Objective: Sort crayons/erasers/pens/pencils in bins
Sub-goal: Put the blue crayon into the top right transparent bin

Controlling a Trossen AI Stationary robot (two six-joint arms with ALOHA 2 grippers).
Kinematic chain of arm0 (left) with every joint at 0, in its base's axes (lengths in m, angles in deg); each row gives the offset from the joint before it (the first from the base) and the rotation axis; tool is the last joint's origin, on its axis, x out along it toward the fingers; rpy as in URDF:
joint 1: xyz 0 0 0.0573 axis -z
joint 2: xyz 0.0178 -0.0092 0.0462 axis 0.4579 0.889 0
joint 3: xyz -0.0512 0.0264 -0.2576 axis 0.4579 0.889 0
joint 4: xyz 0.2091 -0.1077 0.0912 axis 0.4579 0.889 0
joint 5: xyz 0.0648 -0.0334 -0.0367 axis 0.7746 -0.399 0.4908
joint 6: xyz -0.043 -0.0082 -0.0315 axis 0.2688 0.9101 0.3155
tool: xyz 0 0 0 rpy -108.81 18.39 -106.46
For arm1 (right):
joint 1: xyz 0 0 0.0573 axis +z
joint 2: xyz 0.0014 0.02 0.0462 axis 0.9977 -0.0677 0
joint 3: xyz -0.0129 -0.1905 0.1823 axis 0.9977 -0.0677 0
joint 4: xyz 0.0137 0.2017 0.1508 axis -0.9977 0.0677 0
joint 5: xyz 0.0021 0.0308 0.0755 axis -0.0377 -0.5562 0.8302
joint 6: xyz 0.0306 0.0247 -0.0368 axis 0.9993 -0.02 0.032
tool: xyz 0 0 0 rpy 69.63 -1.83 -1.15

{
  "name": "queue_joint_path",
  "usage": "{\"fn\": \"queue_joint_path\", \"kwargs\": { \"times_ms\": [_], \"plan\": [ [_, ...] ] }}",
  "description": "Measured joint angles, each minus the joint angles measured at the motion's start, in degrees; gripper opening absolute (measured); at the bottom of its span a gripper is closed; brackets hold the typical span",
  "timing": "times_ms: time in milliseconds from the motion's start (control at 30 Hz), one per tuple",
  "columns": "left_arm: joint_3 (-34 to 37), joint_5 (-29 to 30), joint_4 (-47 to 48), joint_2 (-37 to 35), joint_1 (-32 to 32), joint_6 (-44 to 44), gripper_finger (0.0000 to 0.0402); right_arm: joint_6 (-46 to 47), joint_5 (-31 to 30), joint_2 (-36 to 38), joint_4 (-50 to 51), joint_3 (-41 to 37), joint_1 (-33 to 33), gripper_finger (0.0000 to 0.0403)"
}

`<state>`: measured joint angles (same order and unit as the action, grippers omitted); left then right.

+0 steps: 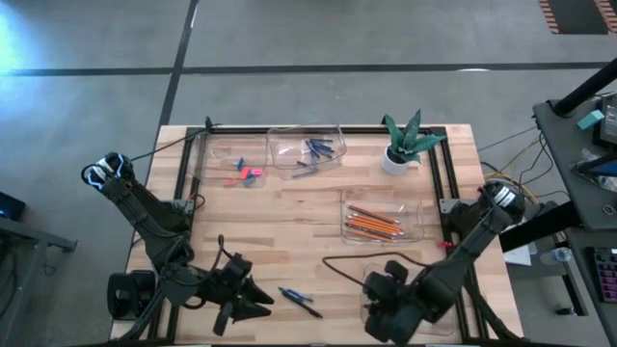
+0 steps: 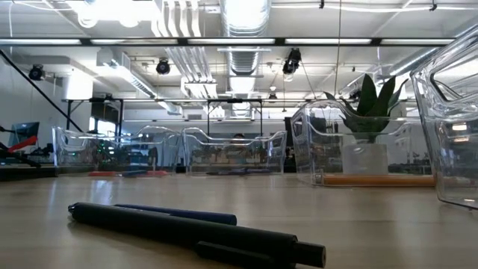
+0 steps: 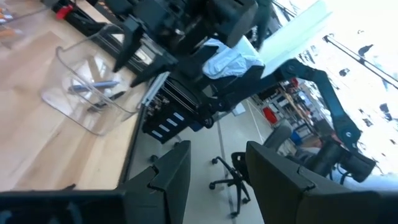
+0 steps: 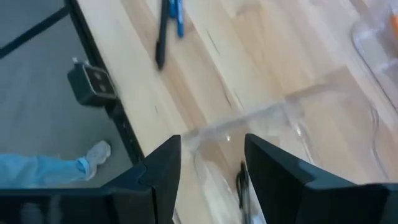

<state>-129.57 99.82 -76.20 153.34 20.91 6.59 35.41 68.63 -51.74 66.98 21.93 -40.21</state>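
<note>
Most things look sorted: pink erasers [image 1: 250, 174] and crayons [image 1: 319, 149] lie in bins [image 1: 307, 135] by the far edge, orange pencils [image 1: 374, 224] in a bin near the right edge. Two pens [image 1: 301, 300] are left on the wood by the near edge, side by side. The next job is likely to grab one and carry it to the bin at the near right corner. The left gripper [image 1: 253, 301] is high above the table, fingers apart, holding nothing. The right gripper [image 4: 210, 163] hangs over that near right bin, fingers apart, empty too

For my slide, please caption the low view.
Table-level view: two pens lie loose before clear bins and a potted plant.
</note>
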Motion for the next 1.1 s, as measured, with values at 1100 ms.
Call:
{"fn": "queue_joint_path", "kwargs": {
  "times_ms": [1100],
  "plan": [
    [0.0,-3.7,-0.5,0.0,0.4,-0.4,0.0141,-28.0,0.1,-17.3,-26.5,1.0,-11.9,0.0169]
  ]
}}
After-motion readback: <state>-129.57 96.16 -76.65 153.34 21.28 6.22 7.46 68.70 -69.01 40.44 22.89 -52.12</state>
